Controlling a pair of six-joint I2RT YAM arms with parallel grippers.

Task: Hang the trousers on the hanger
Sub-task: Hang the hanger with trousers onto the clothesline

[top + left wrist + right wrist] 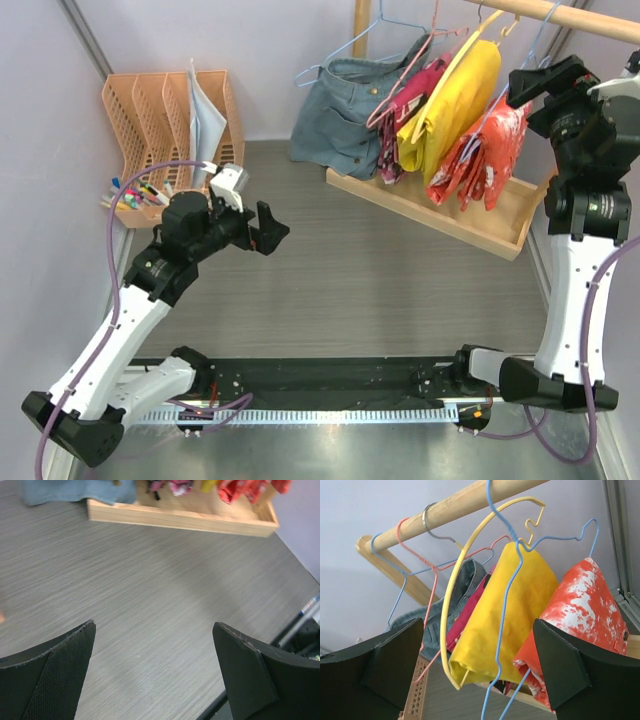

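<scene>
Overhead plus wrist views, rack [420, 212] shared

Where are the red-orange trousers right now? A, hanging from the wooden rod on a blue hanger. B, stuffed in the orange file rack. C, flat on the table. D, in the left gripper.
A: the trousers hang on the blue hanger hooked over the rod, beside the yellow garment.
</scene>
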